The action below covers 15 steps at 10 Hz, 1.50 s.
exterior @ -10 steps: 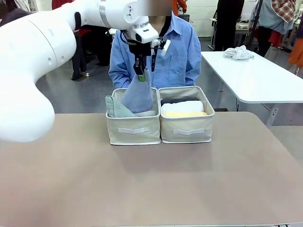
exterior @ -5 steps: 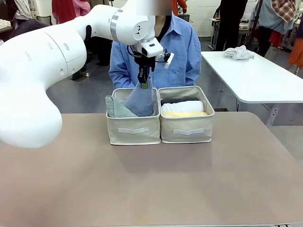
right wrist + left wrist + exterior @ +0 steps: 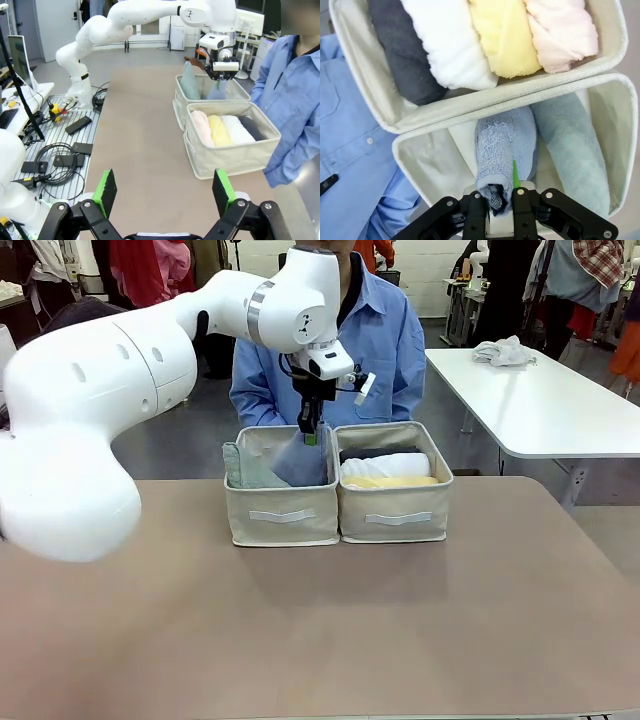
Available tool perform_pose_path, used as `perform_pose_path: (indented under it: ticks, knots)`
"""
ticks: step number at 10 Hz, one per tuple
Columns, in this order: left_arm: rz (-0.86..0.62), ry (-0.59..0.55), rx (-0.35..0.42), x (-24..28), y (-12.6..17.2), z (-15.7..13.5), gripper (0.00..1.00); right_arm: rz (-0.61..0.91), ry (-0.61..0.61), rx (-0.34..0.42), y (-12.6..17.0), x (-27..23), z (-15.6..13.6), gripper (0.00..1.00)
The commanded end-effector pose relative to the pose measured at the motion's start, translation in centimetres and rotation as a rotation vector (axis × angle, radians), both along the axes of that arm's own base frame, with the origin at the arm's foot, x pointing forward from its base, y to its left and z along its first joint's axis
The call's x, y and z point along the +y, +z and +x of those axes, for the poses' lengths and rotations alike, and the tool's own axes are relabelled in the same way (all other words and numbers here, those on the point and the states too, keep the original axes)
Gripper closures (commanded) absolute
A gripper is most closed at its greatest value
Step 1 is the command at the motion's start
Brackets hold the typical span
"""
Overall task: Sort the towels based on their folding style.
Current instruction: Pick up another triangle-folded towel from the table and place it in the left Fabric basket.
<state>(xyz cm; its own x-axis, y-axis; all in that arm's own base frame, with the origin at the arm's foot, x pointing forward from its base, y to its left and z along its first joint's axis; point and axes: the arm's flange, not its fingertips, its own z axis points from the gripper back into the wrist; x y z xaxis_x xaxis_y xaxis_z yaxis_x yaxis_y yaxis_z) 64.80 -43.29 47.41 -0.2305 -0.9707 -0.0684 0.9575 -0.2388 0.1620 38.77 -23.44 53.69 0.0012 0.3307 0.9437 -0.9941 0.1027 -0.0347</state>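
On the worktop (image 3: 320, 620), the left bin (image 3: 282, 512) holds the grey-green cone towel (image 3: 245, 468) at its left side. Just right of it, the left end effector (image 3: 308, 430) is clamped on the tip of the lavender-blue cone towel (image 3: 302, 462), whose base sits inside that bin. A good release means letting the base settle beside the grey-green one, then parting the fingers and lifting straight up, clear of the divider wall. The right bin (image 3: 396, 512) holds the four rolled towels (image 3: 388, 470). The right end effector (image 3: 165, 192) stands fully open, holding nothing.

Front across table; wrists close overhead and sidelong; shared bins (image 3: 340, 510).
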Motion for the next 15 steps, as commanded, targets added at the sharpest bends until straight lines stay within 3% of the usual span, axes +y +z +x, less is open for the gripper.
perform_pose_path:
  ticks: [1,2,4,13,15]
  knots:
    - [0.026,-0.017,0.004,-1.2,0.7,1.7,0.84,0.008,0.011,-0.009,-0.1,0.1,-0.3,0.0]
    - [0.024,-0.021,0.01,-1.3,0.7,1.6,0.51,0.008,0.011,-0.009,-0.1,0.1,-0.3,0.0]
    - [0.018,-0.037,0.001,-1.3,1.0,1.4,0.0,0.008,0.011,-0.009,-0.1,0.1,-0.3,0.0]
    - [0.018,-0.059,0.0,-1.1,1.2,1.1,0.0,0.008,0.011,-0.009,-0.1,0.1,-0.3,0.0]
    - [0.0,-0.102,0.034,1.0,3.2,-0.2,0.0,0.008,0.011,-0.009,-0.1,0.1,-0.3,0.0]
